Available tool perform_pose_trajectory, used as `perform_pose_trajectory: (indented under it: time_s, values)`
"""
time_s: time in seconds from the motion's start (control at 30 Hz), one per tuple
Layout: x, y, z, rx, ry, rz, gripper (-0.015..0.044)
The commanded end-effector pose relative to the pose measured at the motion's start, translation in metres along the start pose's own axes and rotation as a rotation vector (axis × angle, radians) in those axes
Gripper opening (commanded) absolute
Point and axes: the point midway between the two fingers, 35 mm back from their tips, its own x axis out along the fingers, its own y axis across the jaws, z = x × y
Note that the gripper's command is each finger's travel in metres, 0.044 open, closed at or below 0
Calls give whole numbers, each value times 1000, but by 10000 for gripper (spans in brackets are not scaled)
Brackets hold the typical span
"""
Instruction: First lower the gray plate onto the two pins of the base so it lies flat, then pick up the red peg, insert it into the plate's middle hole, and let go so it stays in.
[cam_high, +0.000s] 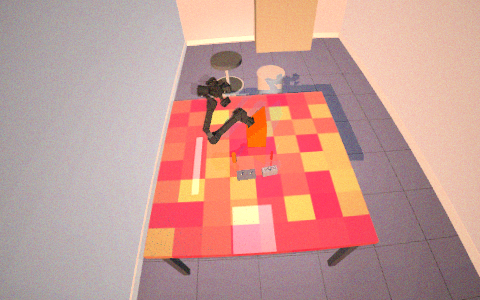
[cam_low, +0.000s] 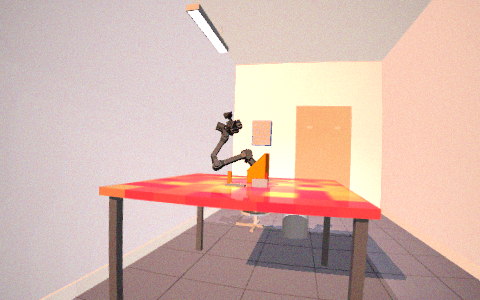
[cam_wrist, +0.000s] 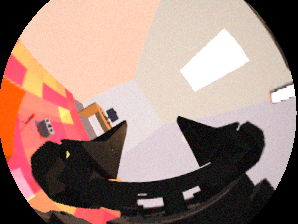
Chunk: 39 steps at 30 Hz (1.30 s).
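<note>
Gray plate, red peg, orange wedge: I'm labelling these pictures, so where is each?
Gray plate (cam_high: 246, 174): top view, its flat face.
Red peg (cam_high: 271, 158): top view, mid-shaft.
Orange wedge (cam_high: 257, 131): top view, its broad side.

Arm (cam_low: 227, 150) raised above table (cam_low: 150, 192); orange block (cam_low: 259, 170) upright.

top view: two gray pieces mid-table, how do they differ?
The left gray piece is darker; the right gray piece is paler. An orange post stands by the left gray piece, a red post by the right gray piece. Both pieces are small and low, resting apart on the table.
</note>
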Motion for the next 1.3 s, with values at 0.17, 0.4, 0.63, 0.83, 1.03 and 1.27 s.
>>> perform_pose_trajectory:
  time_s: [0.17, 0.4, 0.63, 0.83, 1.03, 1.27]
  values:
    - [8, -3, 8, -13, 65, 35, 440]
    - [37, -13, 29, 157, 156, 91, 440]
    - [74, -7, 53, 400, 234, 164, 440]
    - [122, 19, 77, 680, 331, 269, 440]
    - [147, 42, 81, 836, 436, 320, 440]
    - [174, 74, 81, 1019, 579, 362, 440]
